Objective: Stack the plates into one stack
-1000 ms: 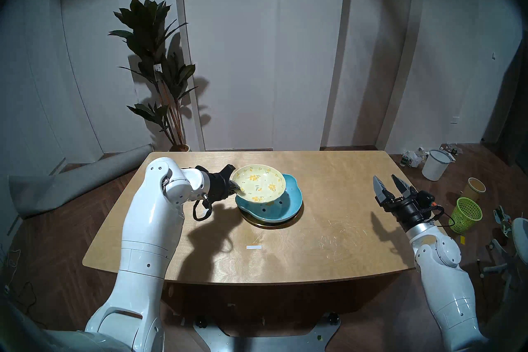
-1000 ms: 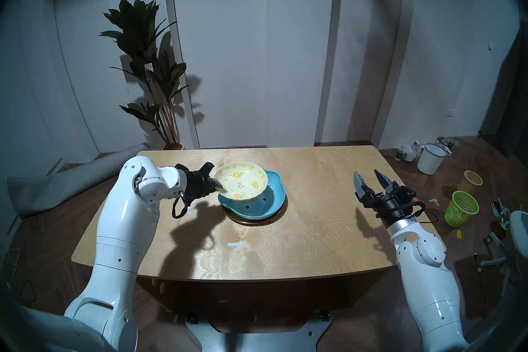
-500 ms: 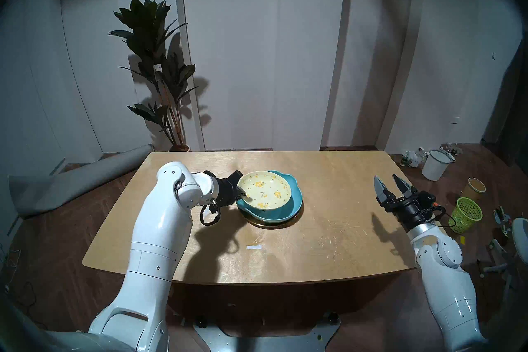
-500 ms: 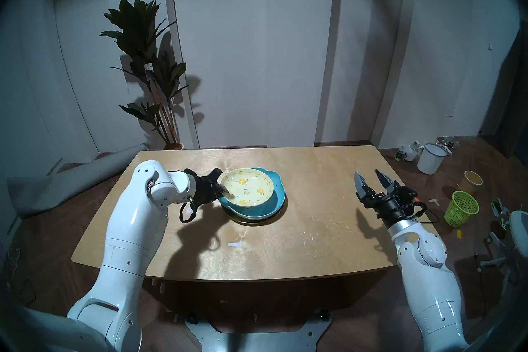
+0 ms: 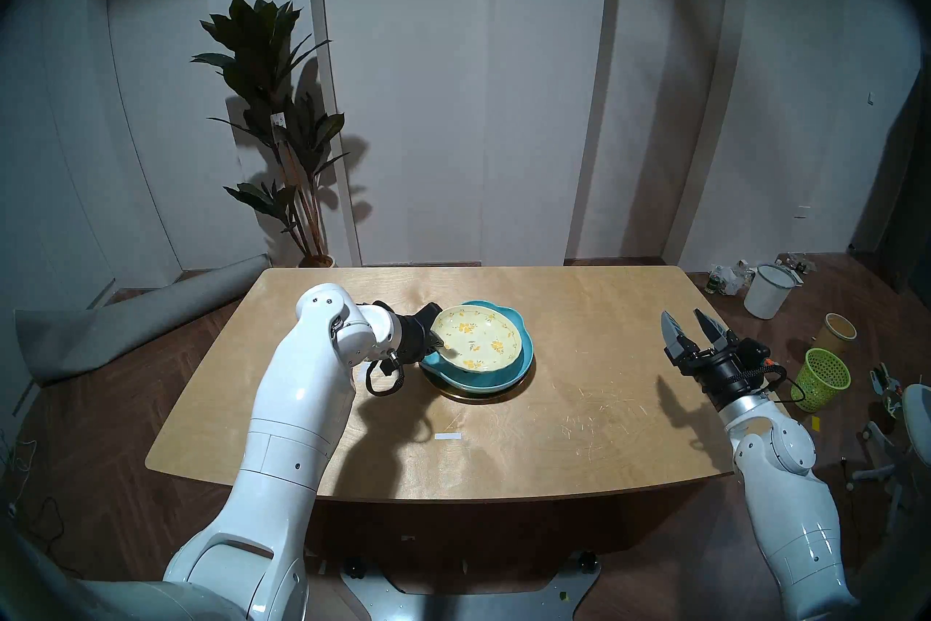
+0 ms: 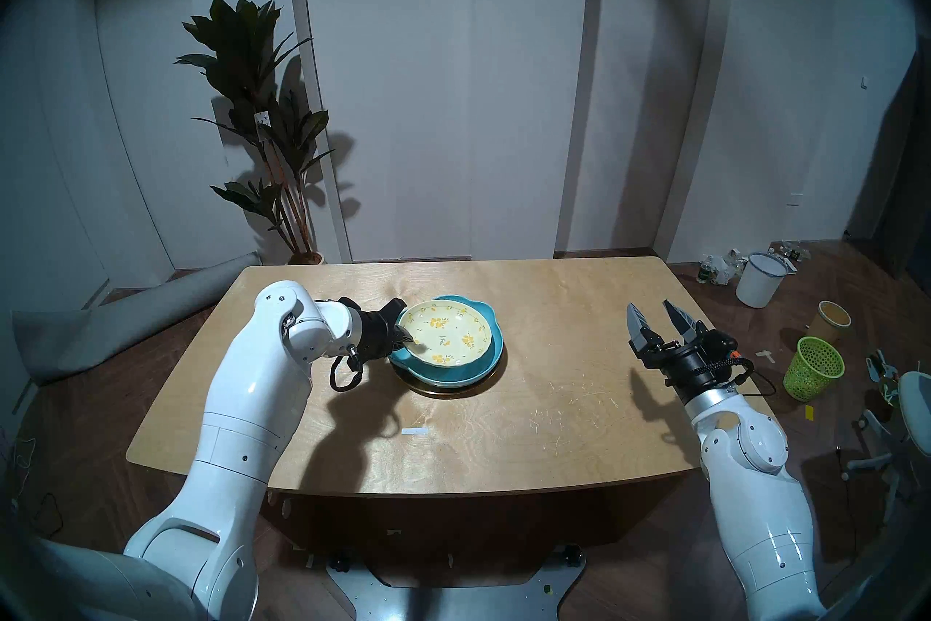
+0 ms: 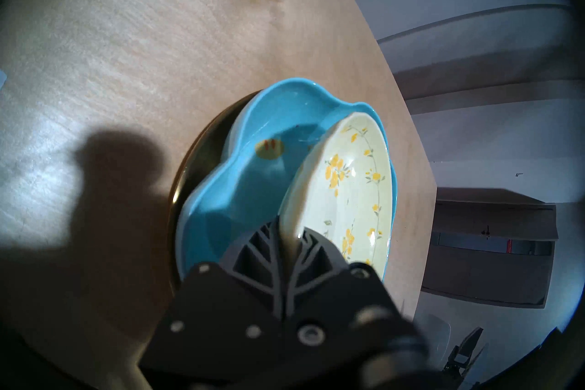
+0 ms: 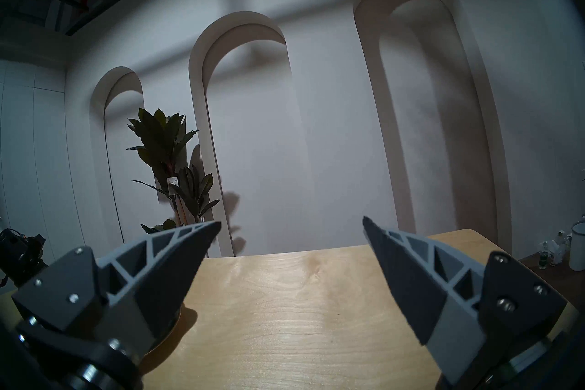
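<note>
The gold plate (image 5: 519, 387) lies on the wooden table (image 5: 579, 302), with the sky-blue scalloped dish (image 5: 509, 375) on it. My left gripper (image 5: 437, 338) is shut on the left rim of the pale-yellow floral dish (image 5: 476, 336) and holds it tilted in the blue dish. In the left wrist view the fingers (image 7: 253, 250) pinch the yellow dish's rim (image 7: 292, 221) above the blue dish (image 7: 240, 190) and the gold plate (image 7: 186, 171). My right gripper (image 5: 689, 327) is open and empty over the table's right side; it also shows in the right wrist view (image 8: 291, 234).
A small white label (image 5: 448, 436) lies on the table in front of the stack. On the floor to the right stand a white bucket (image 5: 768, 291), a tan cup (image 5: 836, 332) and a green basket (image 5: 823, 378). A potted plant (image 5: 277, 121) stands behind the table's far left corner.
My left gripper has carried the pale-yellow dish to the right and down, from above the blue dish's left edge into the blue dish. The right arm has barely moved.
</note>
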